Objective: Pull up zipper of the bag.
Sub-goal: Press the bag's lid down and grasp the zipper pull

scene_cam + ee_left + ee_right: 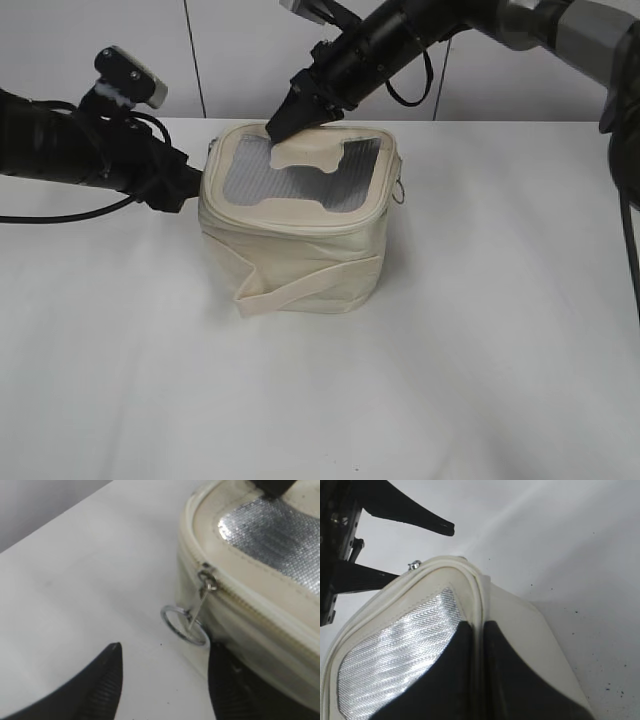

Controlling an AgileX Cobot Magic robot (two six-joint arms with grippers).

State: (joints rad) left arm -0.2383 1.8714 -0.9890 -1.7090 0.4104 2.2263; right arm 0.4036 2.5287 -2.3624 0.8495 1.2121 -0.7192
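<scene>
The cream bag (300, 250) stands mid-table, with its grey lid panel (300, 180) on top. The zipper track (260, 612) runs round the lid edge. A silver slider (206, 580) sits at the bag's left corner, and its ring pull (184, 625) hangs down against the side. My left gripper (165, 652) is open just below the ring, one finger against the bag wall, holding nothing. It is at the bag's left side in the exterior view (195, 185). My right gripper (479, 627) is shut on the lid's rim at the back (280, 125).
The bag's wide strap (300, 285) hangs loose across its front. A second small ring pull (398, 190) hangs at the bag's right side. White table (480, 350) all round; a grey wall stands behind.
</scene>
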